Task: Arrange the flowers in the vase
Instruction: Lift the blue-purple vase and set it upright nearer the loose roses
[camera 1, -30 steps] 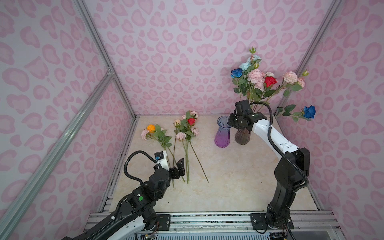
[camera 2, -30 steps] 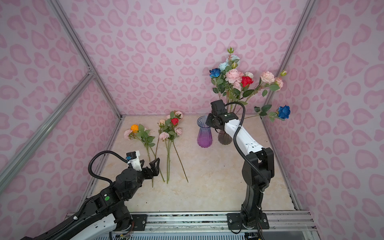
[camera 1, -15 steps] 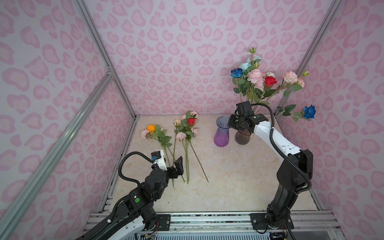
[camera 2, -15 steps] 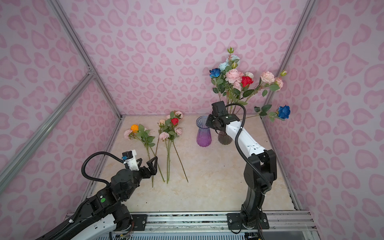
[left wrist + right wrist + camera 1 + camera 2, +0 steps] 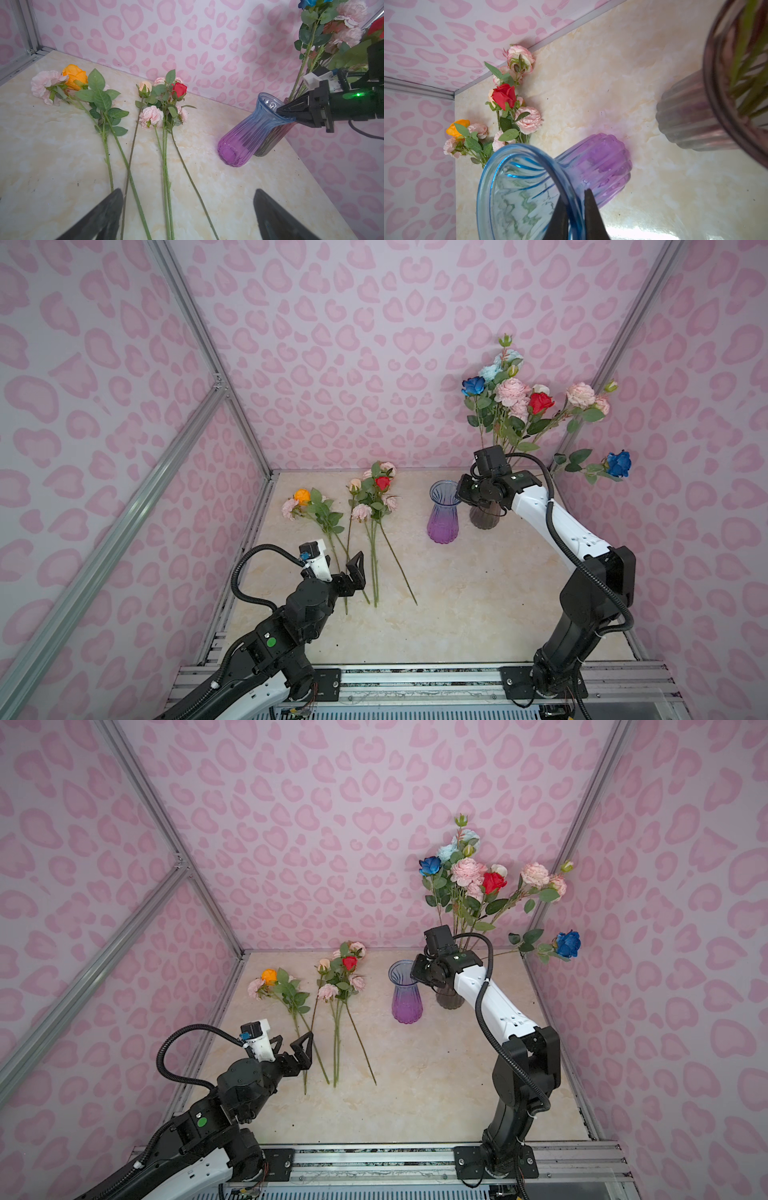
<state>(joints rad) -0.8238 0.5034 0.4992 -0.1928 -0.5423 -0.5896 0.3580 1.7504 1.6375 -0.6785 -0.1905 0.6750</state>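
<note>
– Right hand [image 5: 460,494], in both top views?
– Clamped on blue-purple vase [image 5: 443,516] rim, far, right of centre on table [image 5: 478,614]. Left hand [image 5: 343,570] gaping, empty, over stems of flowers [image 5: 376,506] lying left.
– Wrist views?
– Left: flowers flat on table. Right: fingers [image 5: 593,216] pinch rim.

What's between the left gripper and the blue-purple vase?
Loose flower stems lying flat, then bare tabletop up to the blue-purple vase; both top views show it.

In both top views my right arm [image 5: 552,526] hides the rim of the dark vase [image 5: 484,522], at 2 o'clock on the tabletop [image 5: 457,614]. In the right wrist view this vase is blurred, and the edge cuts the blue-purple vase [image 5: 602,162]. The left wrist view cuts the flower stems [image 5: 166,182].
</note>
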